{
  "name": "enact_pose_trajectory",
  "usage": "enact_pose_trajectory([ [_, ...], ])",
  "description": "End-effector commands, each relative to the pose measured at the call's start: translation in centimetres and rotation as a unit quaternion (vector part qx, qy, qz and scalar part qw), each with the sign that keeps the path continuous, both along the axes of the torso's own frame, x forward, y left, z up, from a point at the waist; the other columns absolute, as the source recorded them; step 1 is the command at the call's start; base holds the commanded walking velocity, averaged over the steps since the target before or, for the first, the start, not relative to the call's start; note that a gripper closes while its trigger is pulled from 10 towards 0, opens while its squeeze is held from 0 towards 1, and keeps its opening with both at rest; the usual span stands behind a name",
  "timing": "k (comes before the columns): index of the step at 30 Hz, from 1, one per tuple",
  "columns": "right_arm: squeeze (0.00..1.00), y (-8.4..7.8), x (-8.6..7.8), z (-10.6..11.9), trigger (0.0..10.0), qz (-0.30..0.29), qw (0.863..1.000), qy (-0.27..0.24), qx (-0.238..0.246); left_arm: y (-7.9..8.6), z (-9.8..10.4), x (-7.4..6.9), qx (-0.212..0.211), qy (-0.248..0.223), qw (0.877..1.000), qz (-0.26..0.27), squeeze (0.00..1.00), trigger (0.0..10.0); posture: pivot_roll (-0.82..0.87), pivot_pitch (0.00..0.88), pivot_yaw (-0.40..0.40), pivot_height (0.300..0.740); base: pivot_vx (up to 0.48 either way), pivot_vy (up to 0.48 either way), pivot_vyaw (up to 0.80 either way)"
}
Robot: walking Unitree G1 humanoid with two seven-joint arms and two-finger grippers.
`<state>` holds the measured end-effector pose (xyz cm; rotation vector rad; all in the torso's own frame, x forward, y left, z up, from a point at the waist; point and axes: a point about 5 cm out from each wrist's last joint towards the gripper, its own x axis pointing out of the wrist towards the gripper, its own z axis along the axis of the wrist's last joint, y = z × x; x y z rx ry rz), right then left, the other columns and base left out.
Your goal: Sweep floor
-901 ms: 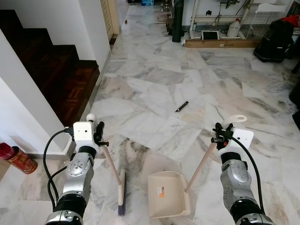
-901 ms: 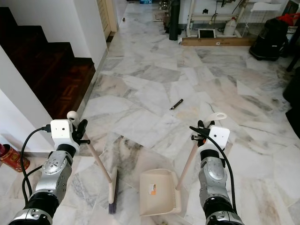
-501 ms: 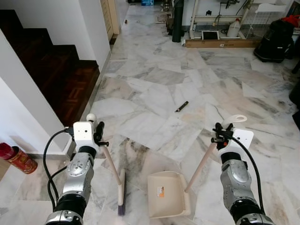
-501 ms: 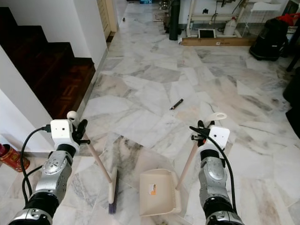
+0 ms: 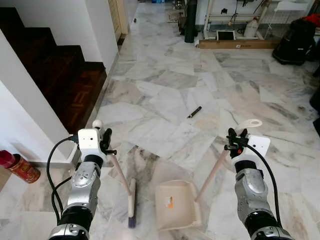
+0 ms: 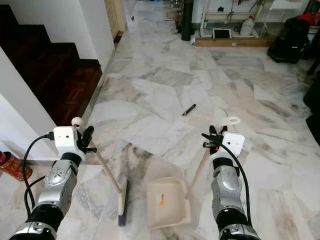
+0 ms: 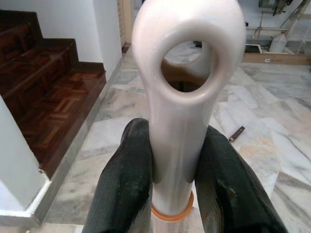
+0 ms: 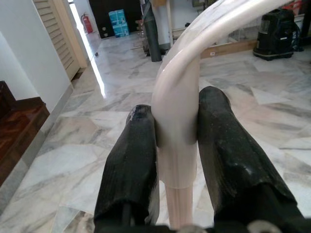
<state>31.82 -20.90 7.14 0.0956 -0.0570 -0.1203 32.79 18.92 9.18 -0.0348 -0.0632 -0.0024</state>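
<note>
Staircase point(image 5: 55, 75): dark wood steps, at the left beside a white wall.
Red can point(image 5: 16, 168): on the floor, lower left, near the wall.
Vacuum cleaner point(image 5: 296, 42): black, far right.
White jug point(image 5: 251, 29): beside a framed panel point(image 5: 225, 36).

My two arms are silver metal, built of rounded, ribbed segments with darker black bands near the elbows. Each wrist carries a boxy white camera housing. A black cable loops from each housing down along the forearm. My left gripper point(image 7: 177, 194) and right gripper point(image 8: 177, 165) each have two long, thick black fingers with a matte, faintly ribbed surface.
</note>
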Motion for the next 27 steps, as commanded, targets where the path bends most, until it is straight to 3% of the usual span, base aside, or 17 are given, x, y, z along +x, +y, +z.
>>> enact_pose_trajectory([
  [1,0.0,0.18,0.7,1.63,10.0,0.002,0.999,-0.039,0.001,0.15,1.46,0.44,-0.001,-0.032,0.999,0.0,0.0,10.0,0.03,0.022,0.054,0.74,0.0,0.0,0.0],
  [12,0.0,0.31,0.69,1.67,10.0,0.007,0.999,-0.043,0.002,0.22,1.56,0.47,-0.002,-0.034,0.999,0.001,0.0,10.0,0.03,0.027,0.055,0.74,0.0,0.0,0.0],
  [27,0.0,0.24,0.7,1.66,10.0,0.006,0.999,-0.042,0.003,0.19,1.63,0.44,-0.002,-0.036,0.999,-0.001,0.0,10.0,0.03,0.03,0.054,0.74,0.329,0.0,0.0],
])
